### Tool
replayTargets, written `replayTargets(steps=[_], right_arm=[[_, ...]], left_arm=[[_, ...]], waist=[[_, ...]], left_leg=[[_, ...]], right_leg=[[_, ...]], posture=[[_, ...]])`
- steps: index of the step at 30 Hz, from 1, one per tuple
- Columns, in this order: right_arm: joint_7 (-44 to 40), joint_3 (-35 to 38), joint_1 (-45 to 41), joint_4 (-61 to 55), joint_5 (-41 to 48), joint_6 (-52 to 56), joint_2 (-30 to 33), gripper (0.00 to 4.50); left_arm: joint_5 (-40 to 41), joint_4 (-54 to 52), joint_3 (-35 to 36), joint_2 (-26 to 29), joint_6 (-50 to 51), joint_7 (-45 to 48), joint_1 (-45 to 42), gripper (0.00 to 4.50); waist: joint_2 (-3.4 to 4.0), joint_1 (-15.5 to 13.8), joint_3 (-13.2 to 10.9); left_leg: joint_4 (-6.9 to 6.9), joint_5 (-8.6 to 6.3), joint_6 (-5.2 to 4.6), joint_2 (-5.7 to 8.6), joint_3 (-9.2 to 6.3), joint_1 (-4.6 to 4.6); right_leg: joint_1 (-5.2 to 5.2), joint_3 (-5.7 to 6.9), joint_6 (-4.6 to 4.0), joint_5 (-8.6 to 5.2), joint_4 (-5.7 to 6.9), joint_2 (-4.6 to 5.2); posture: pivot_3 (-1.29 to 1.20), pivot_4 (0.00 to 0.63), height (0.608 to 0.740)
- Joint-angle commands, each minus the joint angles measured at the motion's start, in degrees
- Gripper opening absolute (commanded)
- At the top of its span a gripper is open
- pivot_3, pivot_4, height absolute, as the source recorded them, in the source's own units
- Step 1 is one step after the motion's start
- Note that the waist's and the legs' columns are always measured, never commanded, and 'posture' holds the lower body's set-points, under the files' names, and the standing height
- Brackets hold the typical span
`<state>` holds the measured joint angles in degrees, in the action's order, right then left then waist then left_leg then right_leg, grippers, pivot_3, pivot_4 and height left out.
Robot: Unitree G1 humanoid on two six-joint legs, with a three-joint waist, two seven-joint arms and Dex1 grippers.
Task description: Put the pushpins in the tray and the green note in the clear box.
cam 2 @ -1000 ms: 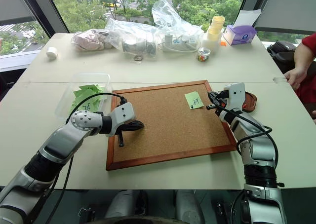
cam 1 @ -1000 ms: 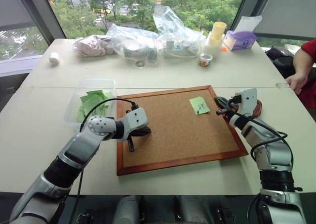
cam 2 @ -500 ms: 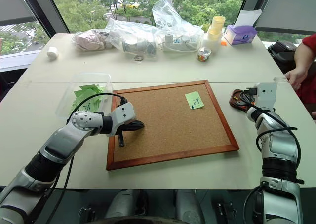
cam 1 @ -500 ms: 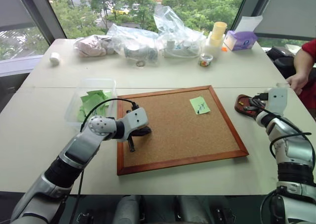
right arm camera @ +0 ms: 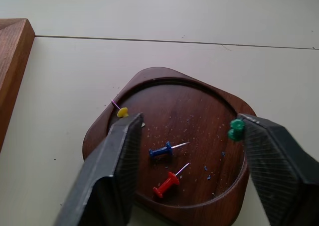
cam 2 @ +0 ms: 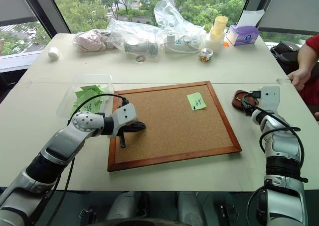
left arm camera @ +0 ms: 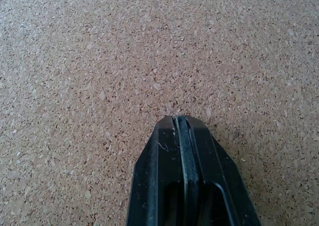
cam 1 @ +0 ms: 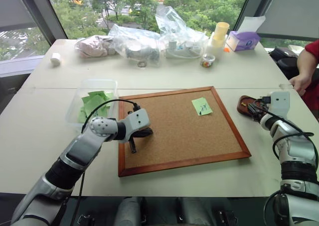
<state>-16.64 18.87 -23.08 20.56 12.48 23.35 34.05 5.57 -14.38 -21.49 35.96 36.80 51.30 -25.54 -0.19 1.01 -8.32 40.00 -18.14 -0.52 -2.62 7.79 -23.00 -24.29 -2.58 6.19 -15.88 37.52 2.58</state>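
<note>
The green note lies on the corkboard, near its far right corner. The reddish-brown tray sits on the table right of the board. My right gripper hangs open just over it. In the tray lie a blue pushpin and a red one, and a yellow one rests on the rim. A green pushpin is right at one finger's tip. The clear box with green notes inside stands left of the board. My left gripper is shut and empty, its tip on the cork.
Crinkled clear bags, stacked yellow cups and a purple tissue box line the table's far side. A person's hand rests on the right edge beyond the tray.
My right arm swung right from the corkboard's edge to over the tray. Its gripper has opened in the last half second. The left arm has not moved.
</note>
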Motion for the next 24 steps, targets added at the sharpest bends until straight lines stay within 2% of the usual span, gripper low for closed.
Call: replayTargets(steps=[1, 15, 24], right_arm=[[0.5, 1.5, -1.0, -0.3, 0.0, -1.3, 1.1, 4.47], [-2.7, 4.9, -1.8, -2.1, 7.9, 3.5, -0.9, 4.47], [-3.6, 2.3, -0.8, -2.3, 6.4, 5.4, 0.0, 4.47]], left_arm=[[-0.9, 1.7, -2.0, 0.5, 1.2, 0.9, 1.3, 0.0], [-1.1, 2.3, -1.9, 0.3, 1.1, 0.7, 1.0, 0.0], [-1.2, 2.3, -1.8, 0.2, 1.2, 0.4, 1.1, 0.0]], waist=[[0.0, 0.0, 0.0], [0.0, 0.0, 0.0], [0.01, 0.0, 0.0]], left_leg=[[0.0, 0.0, 0.0, 0.0, 0.0, 0.0], [-0.01, 0.0, 0.0, -0.01, 0.0, 0.08], [-0.01, 0.0, 0.0, 0.0, 0.0, 0.11]], right_leg=[[0.0, 0.0, 0.0, 0.0, 0.0, 0.0], [0.09, 0.0, 0.0, 0.0, 0.0, 0.0], [0.11, 0.0, 0.0, 0.0, 0.0, 0.0]], posture=[[0.0, 0.15, 0.728], [0.0, 0.15, 0.728], [0.0, 0.15, 0.728]])
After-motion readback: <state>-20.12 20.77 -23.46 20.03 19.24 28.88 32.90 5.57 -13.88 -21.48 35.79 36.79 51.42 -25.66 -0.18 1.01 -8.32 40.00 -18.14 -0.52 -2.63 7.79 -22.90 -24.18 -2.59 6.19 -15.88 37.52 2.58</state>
